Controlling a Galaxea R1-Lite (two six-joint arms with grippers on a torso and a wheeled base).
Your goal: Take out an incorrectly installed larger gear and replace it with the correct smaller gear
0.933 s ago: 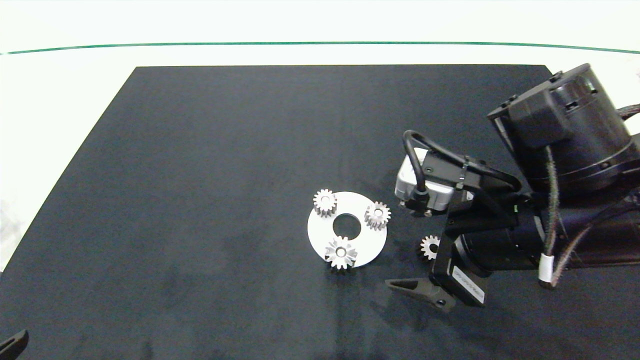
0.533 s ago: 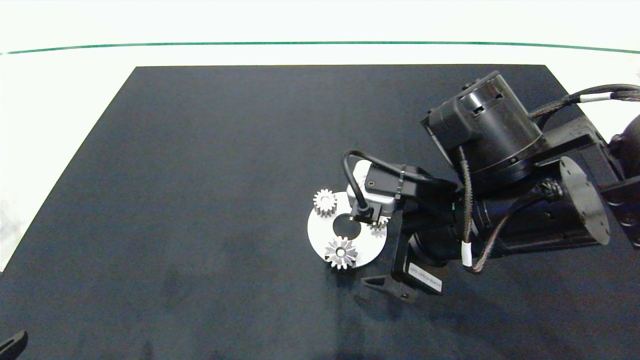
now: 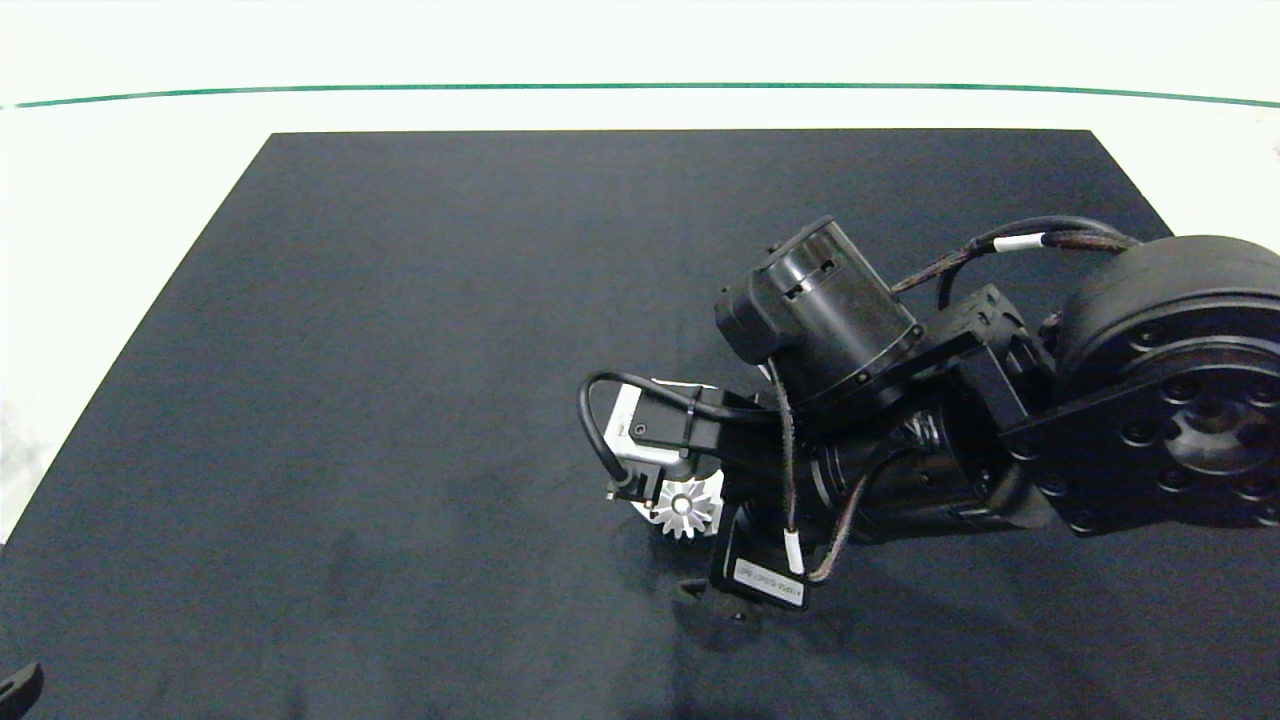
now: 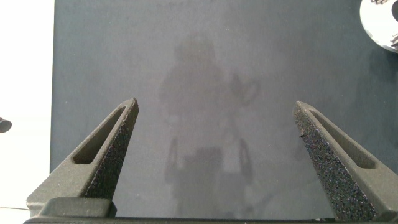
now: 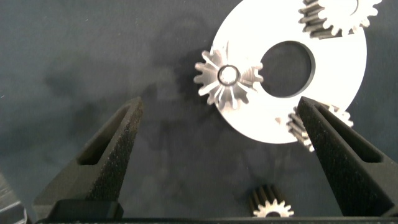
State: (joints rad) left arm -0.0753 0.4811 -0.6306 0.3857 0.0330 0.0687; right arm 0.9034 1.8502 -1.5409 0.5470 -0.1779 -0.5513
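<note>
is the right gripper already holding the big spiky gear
No, the right gripper is open above the mat, and the larger gear sits untouched on the white disc.

- Lighting: bright, even, from overhead; pale table surround (image 3: 640, 50) washed nearly white.
- Black mat (image 3: 400, 350): matte, faint mottled sheen, no hard glare.
- Shadows: soft, diffuse; a dim blurred one on the mat ahead of the left gripper (image 4: 217, 162).
- White disc (image 5: 329, 93): bright, near overexposed.
- Larger gear (image 5: 227, 75): sharply focused, glinting teeth.
- Right gripper (image 5: 224, 162): fingers slightly soft, close to lens.
</note>
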